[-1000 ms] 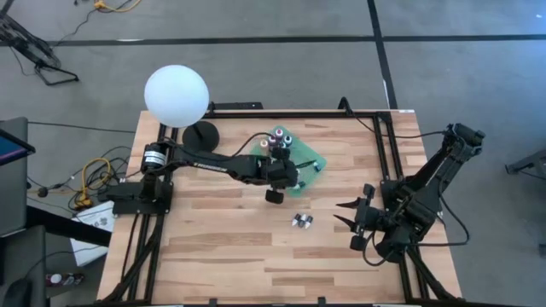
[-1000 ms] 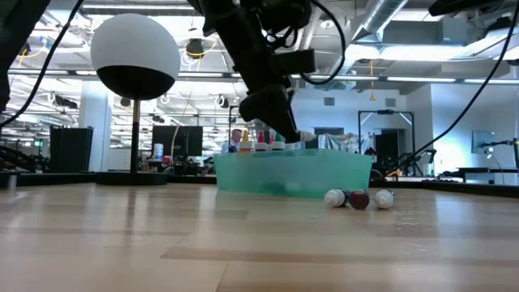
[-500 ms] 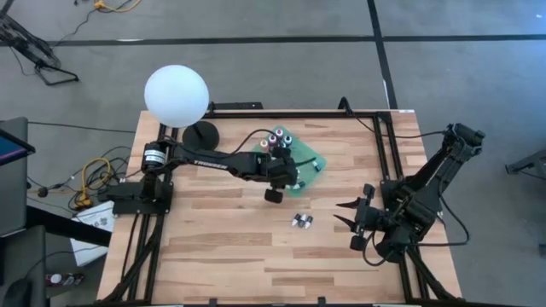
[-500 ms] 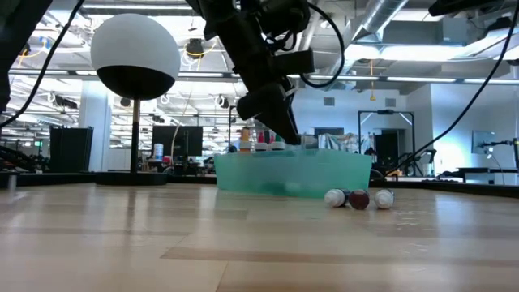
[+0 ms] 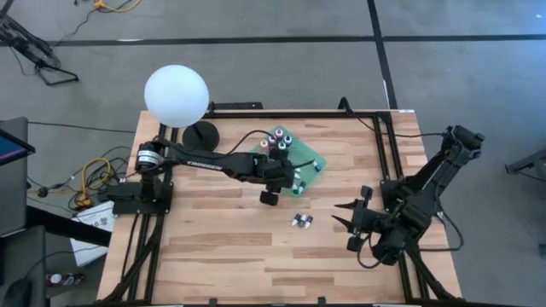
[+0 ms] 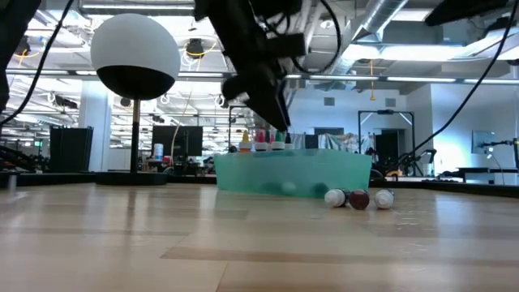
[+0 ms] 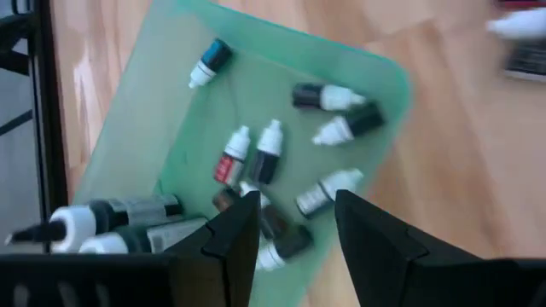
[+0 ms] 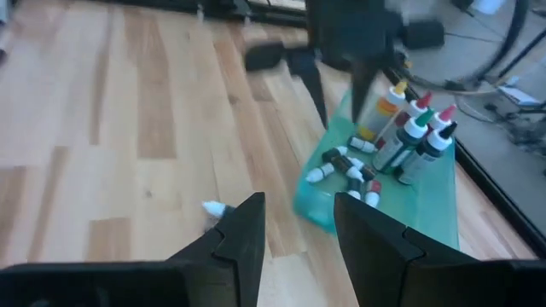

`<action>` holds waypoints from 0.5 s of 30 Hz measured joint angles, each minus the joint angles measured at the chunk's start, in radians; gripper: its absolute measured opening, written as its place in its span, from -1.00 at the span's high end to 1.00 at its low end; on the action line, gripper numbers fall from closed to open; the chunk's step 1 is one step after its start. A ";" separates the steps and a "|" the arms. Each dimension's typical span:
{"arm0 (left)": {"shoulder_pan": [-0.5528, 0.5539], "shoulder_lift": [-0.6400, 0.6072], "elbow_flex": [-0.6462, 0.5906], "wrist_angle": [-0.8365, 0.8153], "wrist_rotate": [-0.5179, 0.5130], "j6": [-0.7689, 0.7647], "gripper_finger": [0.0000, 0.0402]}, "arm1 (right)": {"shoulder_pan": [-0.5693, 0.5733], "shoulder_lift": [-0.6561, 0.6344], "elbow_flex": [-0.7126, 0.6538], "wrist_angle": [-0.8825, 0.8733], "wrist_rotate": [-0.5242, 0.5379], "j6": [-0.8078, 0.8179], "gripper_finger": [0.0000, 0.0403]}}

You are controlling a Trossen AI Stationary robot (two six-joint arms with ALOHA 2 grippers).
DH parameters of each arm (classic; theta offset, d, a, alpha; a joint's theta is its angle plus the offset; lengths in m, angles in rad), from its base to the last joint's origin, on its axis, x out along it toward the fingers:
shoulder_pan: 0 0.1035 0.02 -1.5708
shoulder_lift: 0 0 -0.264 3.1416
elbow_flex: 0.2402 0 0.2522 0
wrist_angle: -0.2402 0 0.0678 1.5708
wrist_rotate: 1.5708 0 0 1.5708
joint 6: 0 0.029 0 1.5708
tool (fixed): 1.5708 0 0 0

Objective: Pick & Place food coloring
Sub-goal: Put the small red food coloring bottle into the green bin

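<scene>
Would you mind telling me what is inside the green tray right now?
Inside the green tray lie several small food coloring bottles on their sides, and taller ones stand upright at one end. The left gripper hovering above hides a few bottles.

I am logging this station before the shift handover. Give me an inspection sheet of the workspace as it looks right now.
Surface: wooden table, bare over most of its top.
Job's things: small bottles lying in the green tray; taller bottles upright at its far end; three stray bottles lie on the wood.
Clutter: white globe lamp at the table's far left.
Grippers: left claw open, empty, above the tray; right claw open, empty, waiting at the right.
Cables: loose wires off the left edge.
Surroundings: grey floor; open hall with screens behind.
</scene>
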 joint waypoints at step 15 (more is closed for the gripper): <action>-0.119 -0.161 -0.003 -0.277 0.096 -0.130 0.26 | -0.182 0.085 0.000 0.149 -0.187 -0.214 0.34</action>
